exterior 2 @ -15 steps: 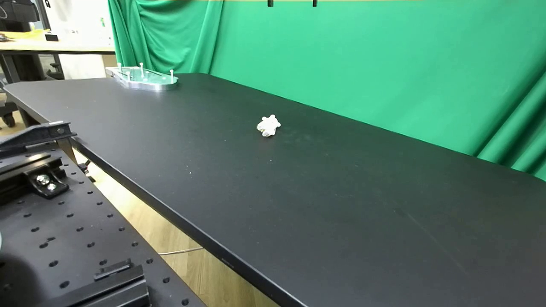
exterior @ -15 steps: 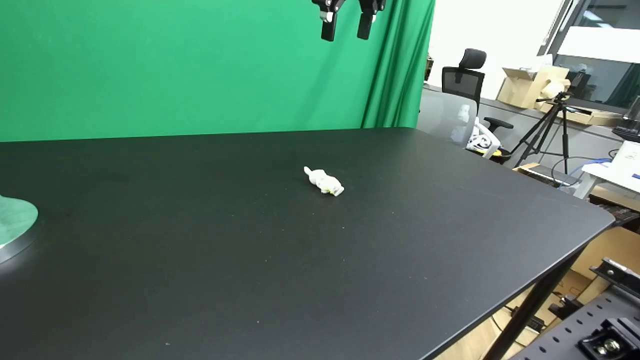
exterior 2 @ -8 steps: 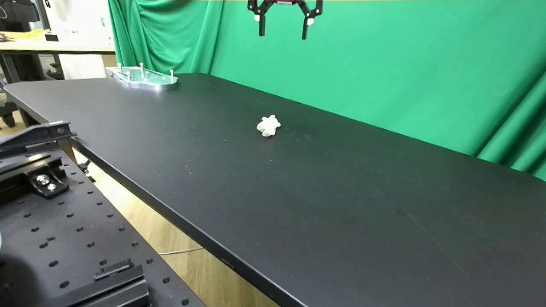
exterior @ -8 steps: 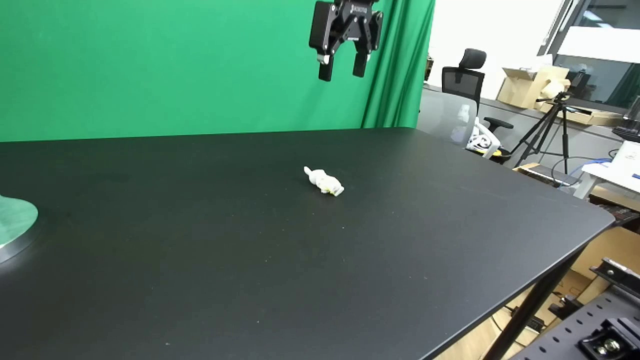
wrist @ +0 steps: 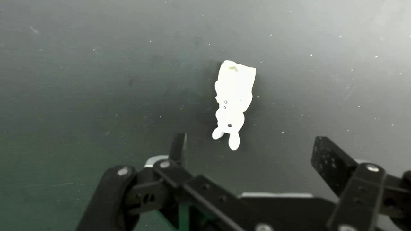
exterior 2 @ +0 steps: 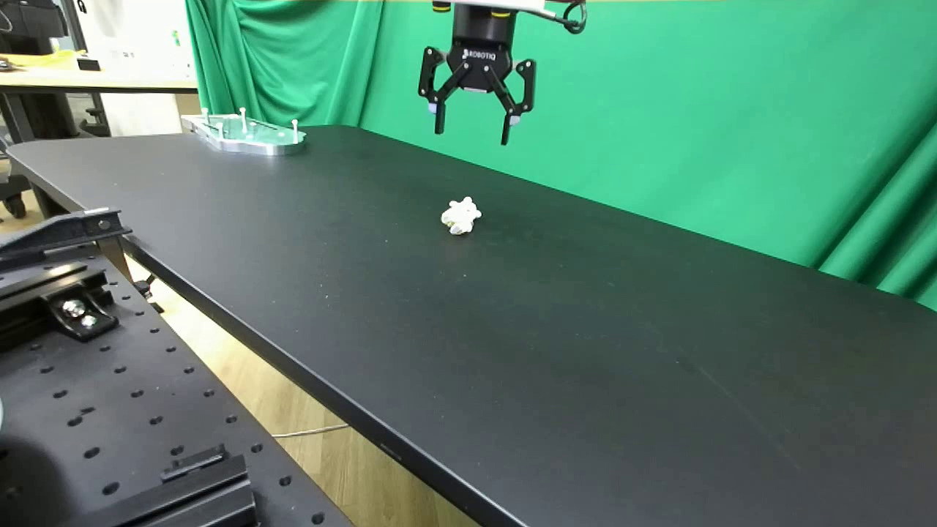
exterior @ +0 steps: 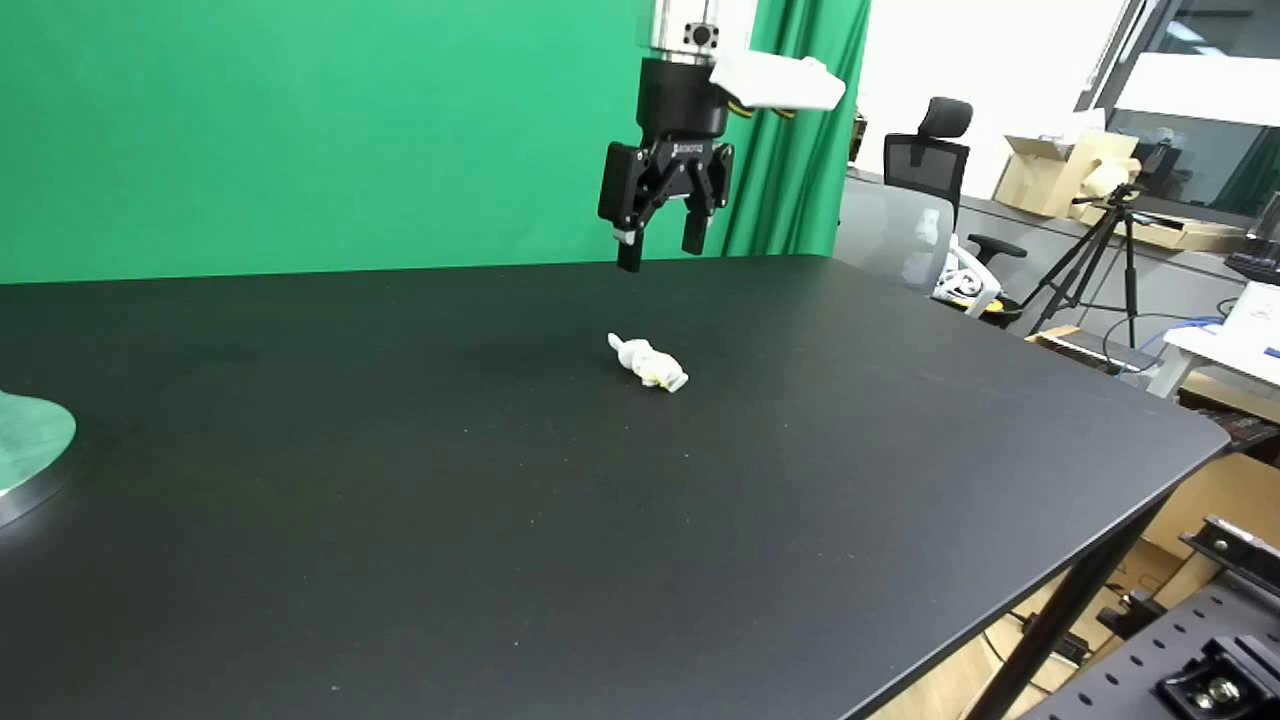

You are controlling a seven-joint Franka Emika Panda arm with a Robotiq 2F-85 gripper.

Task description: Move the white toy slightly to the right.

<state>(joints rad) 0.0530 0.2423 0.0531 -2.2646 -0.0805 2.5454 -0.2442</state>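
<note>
The white toy [exterior: 650, 363] lies on its side on the black table [exterior: 400, 560]. It shows in both exterior views [exterior 2: 461, 216]. In the wrist view the white toy [wrist: 234, 86] is rabbit-shaped, its two ears pointing toward the gripper. My gripper [exterior: 661, 256] is in the air above the table, higher than the toy and apart from it; it also shows in an exterior view [exterior 2: 472, 135]. In the wrist view the gripper [wrist: 250, 138] has its fingers wide apart with nothing between them. The toy's ears end just beyond the line of the fingertips, nearer the left one.
A pale green plate with a metal rim [exterior: 35, 440] stands on the table; in an exterior view this plate [exterior 2: 249, 137] bears several upright pegs. A green curtain [exterior: 350, 140] hangs behind the table. A perforated metal base [exterior 2: 139, 410] lies beside the table's edge.
My gripper has come down from the top of both exterior views toward the table above the toy, shifting slightly left. Its fingers stay apart. The toy has not moved.
</note>
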